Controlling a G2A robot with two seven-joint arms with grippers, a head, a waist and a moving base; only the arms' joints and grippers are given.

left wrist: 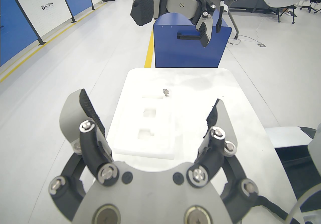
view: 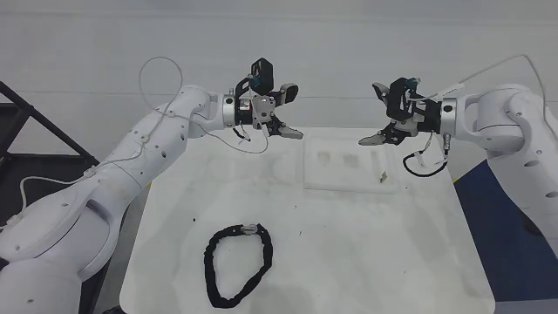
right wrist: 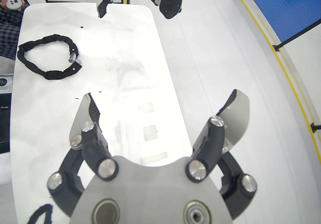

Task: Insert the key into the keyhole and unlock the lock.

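Observation:
A black chain lock [view: 237, 264] lies looped on the white table [view: 366, 253] near its front left, its metal lock cylinder [view: 253, 228] at the loop's far end. The right wrist view shows the chain lock [right wrist: 37, 69] and cylinder [right wrist: 72, 56] too. A small key [view: 382, 175] rests on a white foam tray [view: 349, 170] at the table's back; the left wrist view shows the key [left wrist: 165, 92] beside a tray cutout. My left gripper [view: 292, 113] hovers open and empty above the back left edge. My right gripper [view: 373, 115] faces it, open and empty, above the tray's right end.
A blue cabinet [left wrist: 188, 46] stands on the floor just past the table's right end. A black rack [view: 26, 122] stands off the left side. A person's hand with a controller [right wrist: 12, 4] shows beyond the table's left corner. Small dark specks dot the tabletop.

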